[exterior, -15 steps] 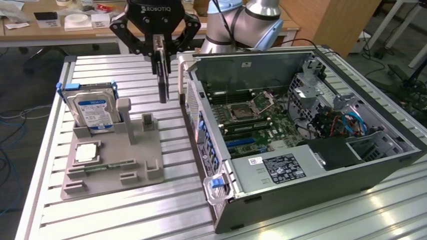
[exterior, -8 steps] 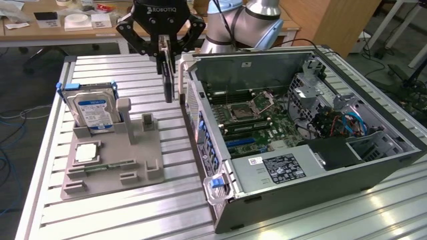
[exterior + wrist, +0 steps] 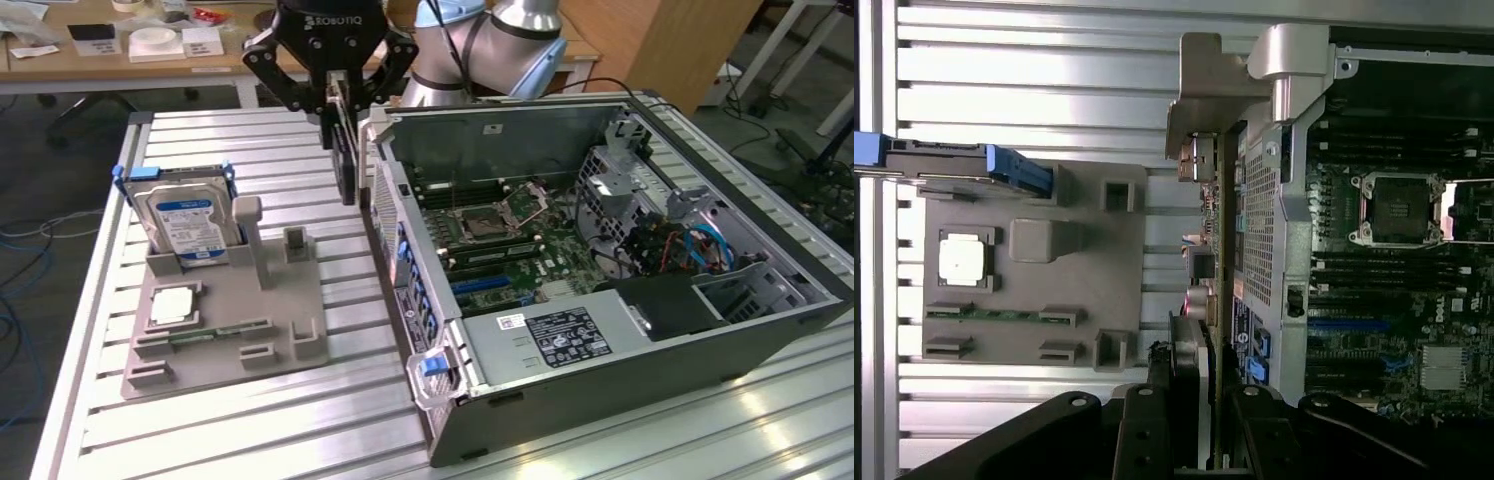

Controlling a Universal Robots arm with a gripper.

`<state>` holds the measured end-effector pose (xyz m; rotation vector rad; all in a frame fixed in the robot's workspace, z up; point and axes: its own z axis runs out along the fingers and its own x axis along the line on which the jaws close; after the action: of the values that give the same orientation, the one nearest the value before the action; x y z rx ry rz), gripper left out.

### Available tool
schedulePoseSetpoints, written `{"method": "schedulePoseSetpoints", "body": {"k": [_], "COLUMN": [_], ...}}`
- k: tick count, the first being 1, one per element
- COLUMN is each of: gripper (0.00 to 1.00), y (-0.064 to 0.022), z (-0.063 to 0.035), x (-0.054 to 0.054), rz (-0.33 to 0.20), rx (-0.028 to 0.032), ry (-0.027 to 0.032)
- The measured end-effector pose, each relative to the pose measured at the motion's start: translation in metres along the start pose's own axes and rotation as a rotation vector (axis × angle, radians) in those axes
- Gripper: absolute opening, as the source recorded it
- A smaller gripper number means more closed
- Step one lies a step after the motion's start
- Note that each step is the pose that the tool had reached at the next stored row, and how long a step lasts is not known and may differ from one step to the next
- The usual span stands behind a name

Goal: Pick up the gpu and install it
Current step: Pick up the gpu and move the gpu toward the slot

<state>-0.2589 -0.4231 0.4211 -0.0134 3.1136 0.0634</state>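
The work surface is a metal table made of long pale slats. On the exterior view's left, blue cables lie on the floor beside it. Behind it stands a wooden desk with some small white boxes on it.

On the left part of the table sits a grey holder. A hard drive stands upright in its rear slot. In front of the drive a square processor chip lies flat, and a thin memory stick lies nearer the front.

In the middle, the black gripper hangs from the grey robot arm. Its fingers are partly closed and clamp the upper edge of the graphics card. The card hangs on edge, between the holder and the computer case, just beside the perforated rear wall on the outer side. I cannot tell whether it touches that wall. In the wrist view the card runs along this wall, with its pale bracket at the end far from the gripper.

On the right the case lies open on its side, and the green motherboard shows inside.
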Motion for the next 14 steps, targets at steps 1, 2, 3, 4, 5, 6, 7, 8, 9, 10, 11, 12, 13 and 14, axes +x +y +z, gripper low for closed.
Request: {"method": "schedulePoseSetpoints", "body": {"k": [1, 2, 3, 4, 5, 6, 7, 8, 9, 10, 11, 12, 13, 14], "gripper": [0.28, 0.28, 0.28, 0.28, 0.28, 0.28, 0.28, 0.28, 0.28, 0.28, 0.28, 0.28, 0.28, 0.28], "y": [0.0, 0.0, -0.0001, -0.0001, -0.0001, -0.0002, -0.0002, -0.0002, -0.0002, -0.0003, -0.0003, -0.0003, -0.0004, -0.0004], "z": [0.0001, 0.0002, 0.0003, 0.0004, 0.0005, 0.0006, 0.0007, 0.0008, 0.0009, 0.001, 0.0012, 0.0013, 0.0015, 0.0016], "x": [-0.002, -0.004, -0.007, -0.009, -0.011, -0.013, -0.016, -0.018, -0.021, -0.024, -0.027, -0.03, -0.033, -0.037], "rz": [-0.001, -0.001, -0.001, -0.001, -0.001, -0.002, -0.002, -0.002, -0.002, -0.002, -0.002, -0.002, -0.003, -0.003], "rx": [0.0, -0.0001, -0.0001, -0.0001, -0.0002, -0.0003, -0.0003, -0.0004, -0.0004, -0.0004, -0.0006, -0.0007, -0.0007, -0.0008], "ry": [0.0001, 0.0, 0.0001, 0.0001, 0.0001, 0.0001, 0.0001, 0.0001, 0.0001, 0.0002, 0.0001, 0.0001, 0.0001, 0.0001]}}
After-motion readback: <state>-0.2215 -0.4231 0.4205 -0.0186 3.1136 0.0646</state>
